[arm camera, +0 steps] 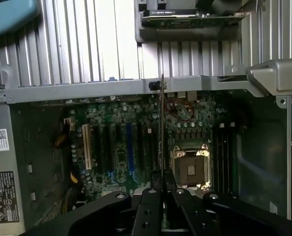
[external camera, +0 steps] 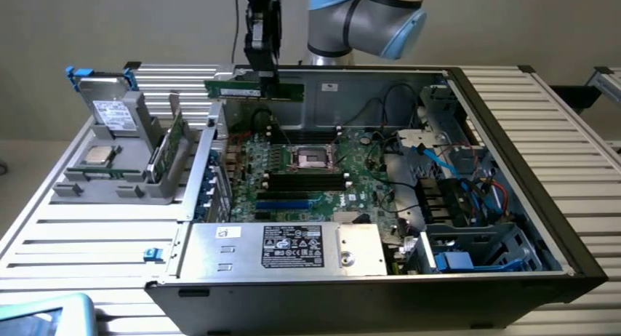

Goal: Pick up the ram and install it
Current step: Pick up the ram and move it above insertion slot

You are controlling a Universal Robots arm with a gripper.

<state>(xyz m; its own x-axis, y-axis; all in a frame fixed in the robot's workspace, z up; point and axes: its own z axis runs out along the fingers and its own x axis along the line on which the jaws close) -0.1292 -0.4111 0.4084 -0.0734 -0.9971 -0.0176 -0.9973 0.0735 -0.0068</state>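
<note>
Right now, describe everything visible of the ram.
The ram is a thin, long, narrow green circuit-board stick, held level with its face upright. The gripper is shut on its middle and holds it in the air above the open computer case, over the motherboard. Nothing else touches it. The wrist view shows it edge-on.

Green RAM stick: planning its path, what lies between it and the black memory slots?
Wrist view: the square metal processor socket lies between green ram stick and slots.
</note>
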